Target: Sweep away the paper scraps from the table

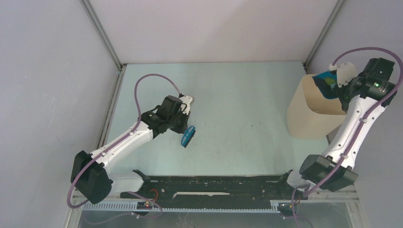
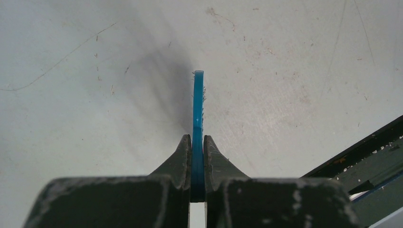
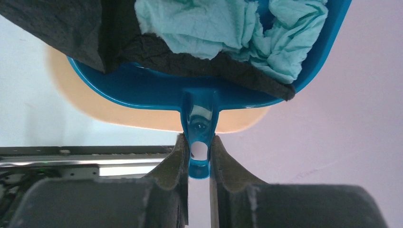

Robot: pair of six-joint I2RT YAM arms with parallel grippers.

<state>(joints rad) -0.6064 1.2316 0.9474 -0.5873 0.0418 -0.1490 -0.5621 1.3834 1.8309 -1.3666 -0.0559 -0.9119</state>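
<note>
Pale green table [image 1: 247, 95] under the left gripper [image 2: 197, 145], jaws clamped on the brush [image 2: 198, 102] — right gripper [image 3: 199, 145] pinches the dustpan [image 3: 142, 88] handle, paper scraps [image 3: 199, 23] heaped just beyond its jaws, above the bin [image 1: 309, 118].

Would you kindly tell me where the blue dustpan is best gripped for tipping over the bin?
Grip the dustpan by its narrow handle tab, approaching from behind the rear wall: the tab sticks out there and is thin enough for the jaws, as the right gripper shows.
</note>
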